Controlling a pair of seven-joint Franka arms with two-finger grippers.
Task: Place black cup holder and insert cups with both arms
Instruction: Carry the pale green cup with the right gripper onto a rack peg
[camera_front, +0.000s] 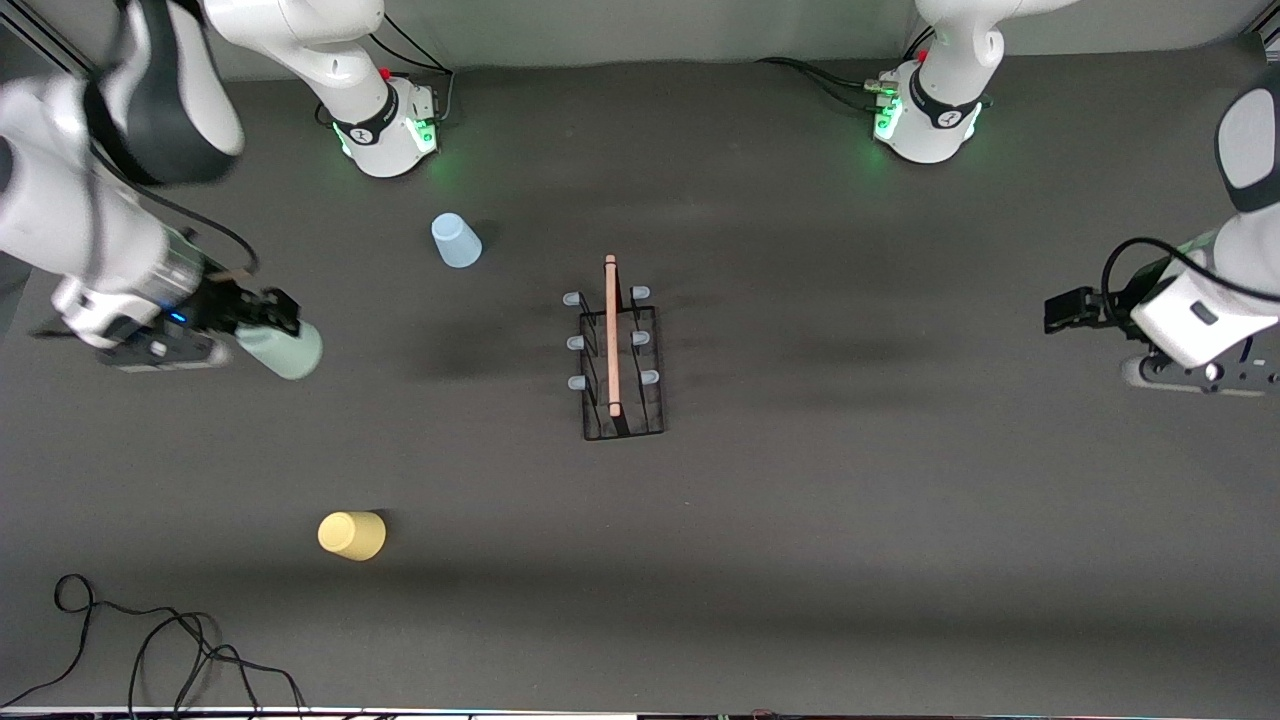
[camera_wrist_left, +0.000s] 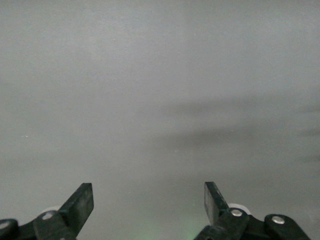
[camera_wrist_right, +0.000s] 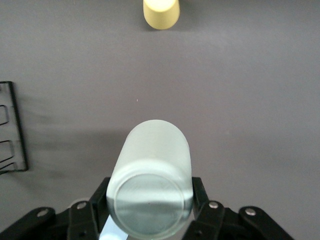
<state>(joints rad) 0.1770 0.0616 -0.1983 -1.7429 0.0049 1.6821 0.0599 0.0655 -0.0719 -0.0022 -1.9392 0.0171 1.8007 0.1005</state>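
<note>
The black cup holder (camera_front: 622, 400) stands mid-table, its wooden bar handle (camera_front: 611, 335) running along it between pale-blue-tipped pegs; one edge of it shows in the right wrist view (camera_wrist_right: 15, 130). My right gripper (camera_front: 280, 322) (camera_wrist_right: 150, 194) is shut on the pale green cup (camera_front: 287, 350) (camera_wrist_right: 152, 180), base up, toward the right arm's end of the table. The light blue cup (camera_front: 456, 241) stands upside down near the right arm's base. The yellow cup (camera_front: 352, 535) (camera_wrist_right: 161, 12) sits nearer the front camera. My left gripper (camera_front: 1062, 310) (camera_wrist_left: 148, 199) waits open and empty over the left arm's end.
Black cables (camera_front: 150, 640) lie in loops at the front edge toward the right arm's end. The two green-lit arm bases (camera_front: 390, 125) (camera_front: 925, 115) stand along the table's back edge. Bare dark mat (camera_front: 900, 500) surrounds the rack.
</note>
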